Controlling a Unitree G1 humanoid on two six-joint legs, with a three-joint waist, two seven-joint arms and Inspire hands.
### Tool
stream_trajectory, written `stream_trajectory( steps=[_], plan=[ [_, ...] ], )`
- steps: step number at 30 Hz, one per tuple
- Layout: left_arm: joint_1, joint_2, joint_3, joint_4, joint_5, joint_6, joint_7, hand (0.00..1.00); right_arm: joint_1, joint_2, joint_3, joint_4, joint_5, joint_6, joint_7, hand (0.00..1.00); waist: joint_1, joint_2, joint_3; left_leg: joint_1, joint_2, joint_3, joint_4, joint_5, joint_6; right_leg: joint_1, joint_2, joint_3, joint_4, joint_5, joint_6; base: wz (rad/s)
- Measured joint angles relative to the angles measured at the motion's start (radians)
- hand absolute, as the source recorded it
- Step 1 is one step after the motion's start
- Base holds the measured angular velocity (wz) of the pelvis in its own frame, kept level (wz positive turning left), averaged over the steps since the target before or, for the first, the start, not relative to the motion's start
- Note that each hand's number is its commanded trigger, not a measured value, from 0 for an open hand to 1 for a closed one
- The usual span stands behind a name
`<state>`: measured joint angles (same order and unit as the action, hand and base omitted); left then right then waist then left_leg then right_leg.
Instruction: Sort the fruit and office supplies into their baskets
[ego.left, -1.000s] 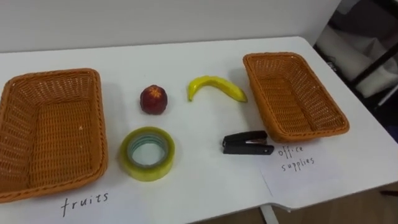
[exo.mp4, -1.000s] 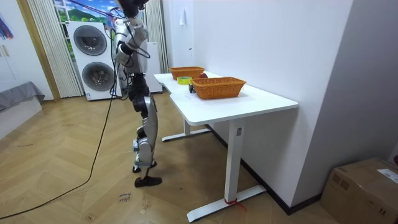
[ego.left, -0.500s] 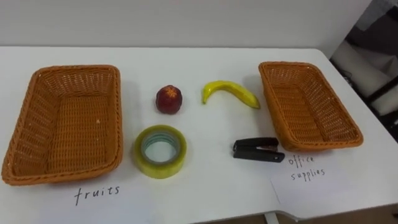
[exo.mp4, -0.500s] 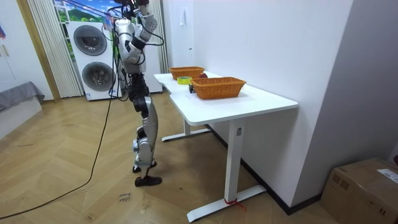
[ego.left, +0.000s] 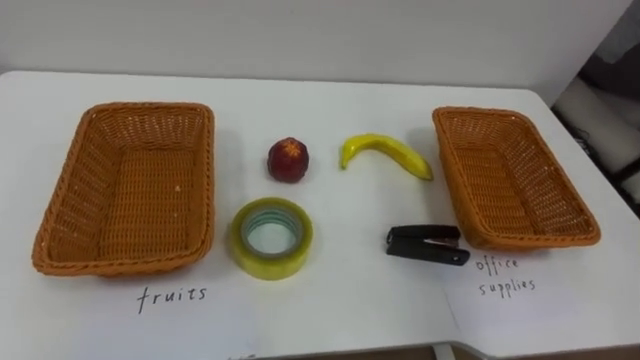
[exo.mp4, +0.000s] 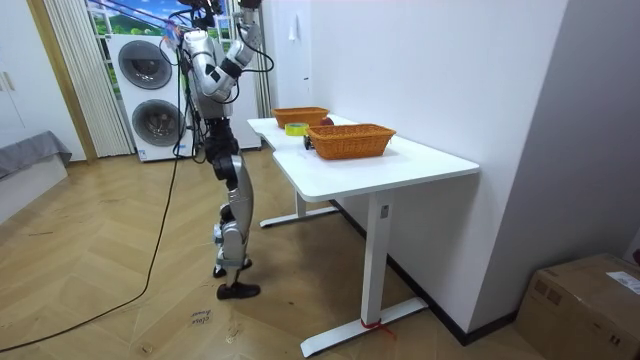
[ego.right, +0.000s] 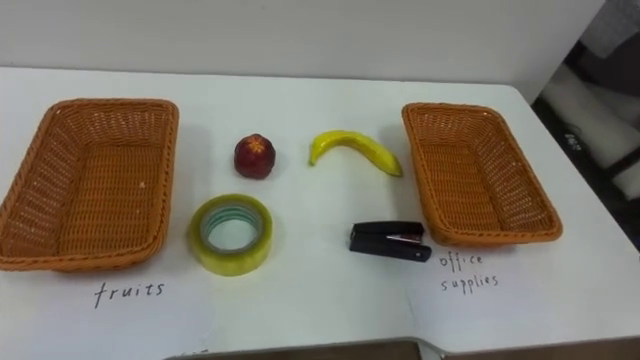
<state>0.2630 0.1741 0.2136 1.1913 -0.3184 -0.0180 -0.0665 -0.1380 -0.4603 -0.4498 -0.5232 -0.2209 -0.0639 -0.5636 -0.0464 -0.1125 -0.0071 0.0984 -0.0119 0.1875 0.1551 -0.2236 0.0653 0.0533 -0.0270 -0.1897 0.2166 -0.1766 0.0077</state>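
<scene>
White table (ego.left: 330, 100) carries the left basket (ego.left: 130, 190) and right basket (ego.left: 515, 180), and between them on the tabletop the tape roll (ego.left: 270, 237), banana (ego.left: 385, 153), stapler (ego.left: 427, 245) and red fruit (ego.left: 288, 160); the robot stands at the table's edge with one hand (exo.mp4: 247, 6) raised, grip impossible to tell.

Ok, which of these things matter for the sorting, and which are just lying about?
For the job: red fruit, banana, tape roll, stapler, left basket, right basket.
Just about: washing machines, cardboard box.
</scene>
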Motion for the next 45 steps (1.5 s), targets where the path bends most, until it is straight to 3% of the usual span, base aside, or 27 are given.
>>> stream_trajectory(
  steps=[9, 15, 22, 27, 32, 45],
  plan=[
    [-0.002, 0.013, -0.001, 0.006, 0.006, -0.01, -0.033, 0.0, 0.0, 0.0, 0.109, -0.005, -0.066, 0.003, 0.175, 0.0, 0.022, -0.006, 0.0007, -0.003, -0.001, -0.006, 0.0, 0.0, 0.0, 0.006, -0.001, -0.006, -0.011, 0.001, 0.0, 0.0],
    [-0.005, 0.014, -0.002, 0.006, 0.008, -0.01, -0.033, 0.0, -0.004, -0.004, 0.12, -0.003, -0.06, 0.013, 0.258, 0.0, 0.028, -0.006, 0.001, -0.006, -0.001, -0.036, 0.008, 0.0, 0.0, 0.015, -0.001, -0.022, -0.016, 0.001, 0.0, 0.14],
    [-0.003, 0.018, -0.002, 0.006, 0.018, -0.01, -0.038, 0.0, -0.004, -0.006, 0.162, -0.003, -0.103, 0.024, 0.332, 0.0, 0.03, -0.009, 0.0025, -0.008, -0.001, -0.041, 0.009, 0.0, -0.001, 0.018, -0.001, -0.033, -0.019, 0.001, 0.0, 0.02],
    [-0.01, 0.027, -0.011, -0.005, 0.03, -0.01, -0.047, 0.0, -0.004, -0.006, 0.245, -0.004, -0.137, 0.037, 0.441, 0.0, 0.036, -0.015, 0.0036, -0.02, -0.002, -0.041, 0.012, 0.0, -0.001, 0.016, -0.001, -0.033, -0.031, 0.004, -0.002, 0.0],
    [-0.009, 0.028, -0.012, -0.028, 0.06, -0.009, -0.055, 0.0, -0.001, -0.006, 0.272, -0.002, -0.145, 0.045, 0.552, 0.0, 0.05, -0.015, 0.0037, -0.023, -0.002, -0.048, 0.016, 0.0, -0.001, 0.017, -0.001, -0.033, -0.031, 0.005, -0.001, 0.05],
    [-0.032, 0.047, -0.058, -0.03, 0.074, 0.012, -0.062, 0.0, 0.025, -0.006, 0.351, 0.032, -0.142, 0.122, 0.826, 0.0, 0.063, -0.015, 0.0058, -0.033, -0.002, -0.054, 0.012, 0.0, -0.001, 0.01, 0.0, -0.03, -0.032, 0.005, -0.001, 0.01]
  ],
)
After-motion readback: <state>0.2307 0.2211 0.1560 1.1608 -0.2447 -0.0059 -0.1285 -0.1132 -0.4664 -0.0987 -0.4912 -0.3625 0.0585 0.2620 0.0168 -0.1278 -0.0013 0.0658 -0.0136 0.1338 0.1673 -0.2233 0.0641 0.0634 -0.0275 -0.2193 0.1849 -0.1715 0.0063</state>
